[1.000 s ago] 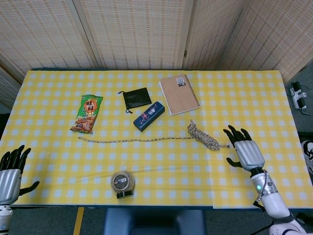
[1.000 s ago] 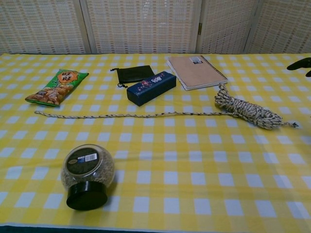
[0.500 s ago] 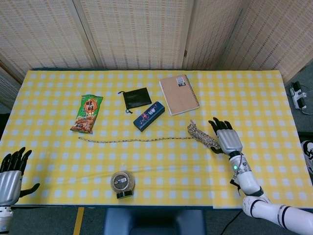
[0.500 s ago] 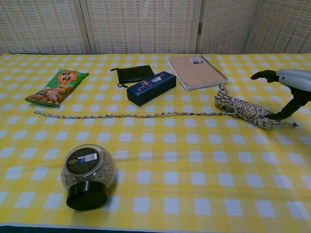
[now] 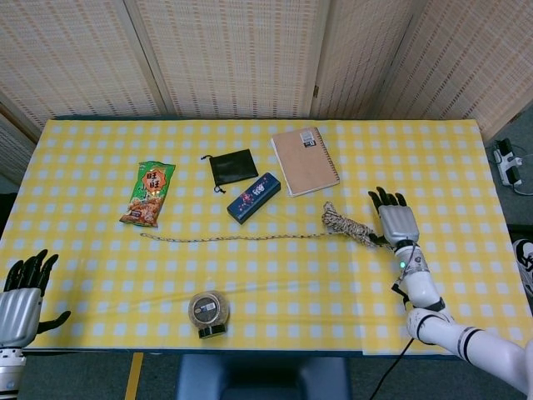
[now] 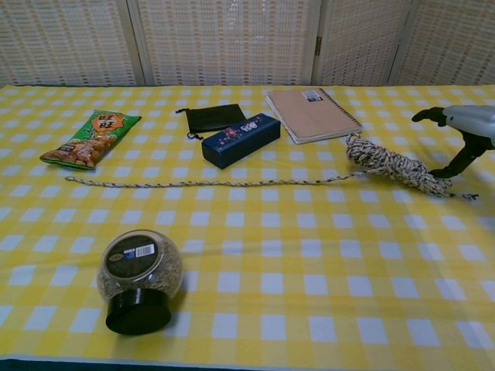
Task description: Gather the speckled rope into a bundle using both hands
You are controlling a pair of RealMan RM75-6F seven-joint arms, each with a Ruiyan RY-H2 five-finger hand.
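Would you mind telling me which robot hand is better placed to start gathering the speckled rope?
The right robot hand: it is already at the coiled end of the speckled rope, apparently touching it. The left robot hand sits at the near left table edge, well away from the rope's straight tail.

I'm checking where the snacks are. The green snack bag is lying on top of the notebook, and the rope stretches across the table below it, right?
Not quite. The snack bag lies on the bare tablecloth at the left, far from the notebook, as the head view shows. The rope does stretch across the table below it.
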